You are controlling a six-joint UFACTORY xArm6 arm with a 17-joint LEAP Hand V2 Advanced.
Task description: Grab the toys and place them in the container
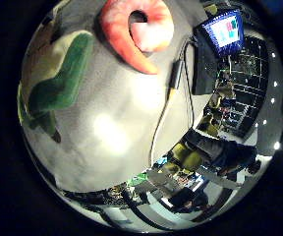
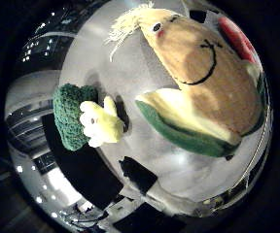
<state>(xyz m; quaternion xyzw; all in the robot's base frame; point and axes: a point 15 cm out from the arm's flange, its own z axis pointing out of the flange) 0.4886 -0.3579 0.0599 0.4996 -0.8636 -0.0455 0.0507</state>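
Grey tabletop (image 2: 130,63) fills both palm views, and three plush toys lie on it. Largest and closest to the palm is the corn (image 2: 203,73), a tan cob with a stitched smile, a tuft of pale silk at one end and green-and-cream husk leaves at the other; it takes up much of the thumb-side view, so the palm sits almost over it. Its long axis runs from the tuft towards the husk, lying flat on the table, and the husk end (image 1: 58,83) also shows in the little-finger-side view. Just beside the tip of the corn's husk lies the broccoli (image 2: 81,119), a dark green knitted head with a pale yellow stalk, on its side near the table's dark edge. On the corn's far side lies the shrimp (image 1: 136,29), orange-pink and curled into a ring; a red-pink sliver past the cob in the thumb-side view may be the same toy. A laptop (image 1: 225,29) stands near a table edge beyond the shrimp.

No container appears in either view.

Nothing of the hand shows, so I cannot tell how it is set or whether it touches anything. Judging by closeness, the corn is the likely first pick, best grasped across its long axis.
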